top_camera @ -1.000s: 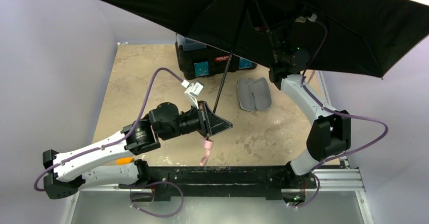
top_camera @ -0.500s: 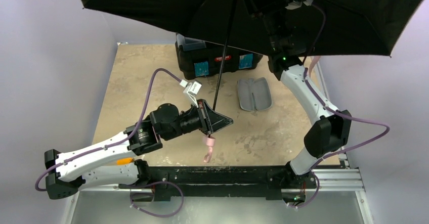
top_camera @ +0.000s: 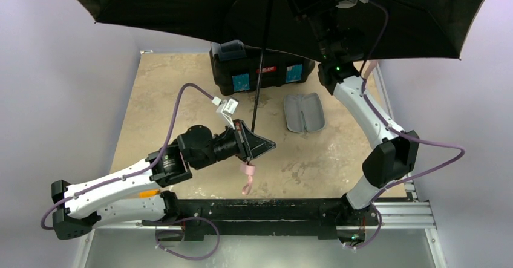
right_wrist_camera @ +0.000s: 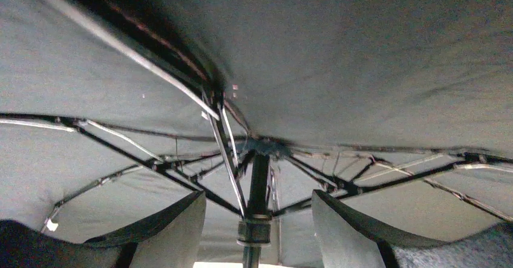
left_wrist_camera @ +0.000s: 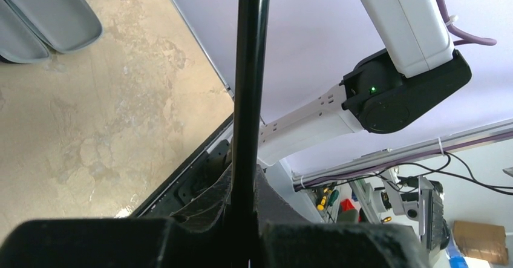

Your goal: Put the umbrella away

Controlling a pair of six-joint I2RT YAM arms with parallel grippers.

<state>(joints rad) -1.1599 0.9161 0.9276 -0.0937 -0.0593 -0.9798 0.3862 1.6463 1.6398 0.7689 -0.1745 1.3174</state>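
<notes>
The umbrella (top_camera: pixel 181 2) is open, its dark underside spread over the back of the table, with a pale outer edge at the top right. Its thin black shaft (top_camera: pixel 259 80) runs down to my left gripper (top_camera: pixel 254 144), which is shut on the shaft (left_wrist_camera: pixel 249 98) near the handle. The pink wrist strap (top_camera: pixel 247 180) dangles below. My right gripper (top_camera: pixel 314 21) is raised under the canopy. Seen from the right wrist, that gripper (right_wrist_camera: pixel 257 201) is open, its fingers either side of the runner (right_wrist_camera: pixel 254 230) without touching it, and the ribs (right_wrist_camera: pixel 139 159) fan out above.
A black toolbox (top_camera: pixel 260 71) stands at the back of the table under the canopy. A grey oblong case (top_camera: pixel 304 112) lies open to its right. Pale walls close in on both sides. The right arm (left_wrist_camera: pixel 399 68) shows in the left wrist view.
The canopy has swung left and up, and the shaft stands more upright. My right gripper has risen under it, its jaws narrowing. The left grip is unchanged.
</notes>
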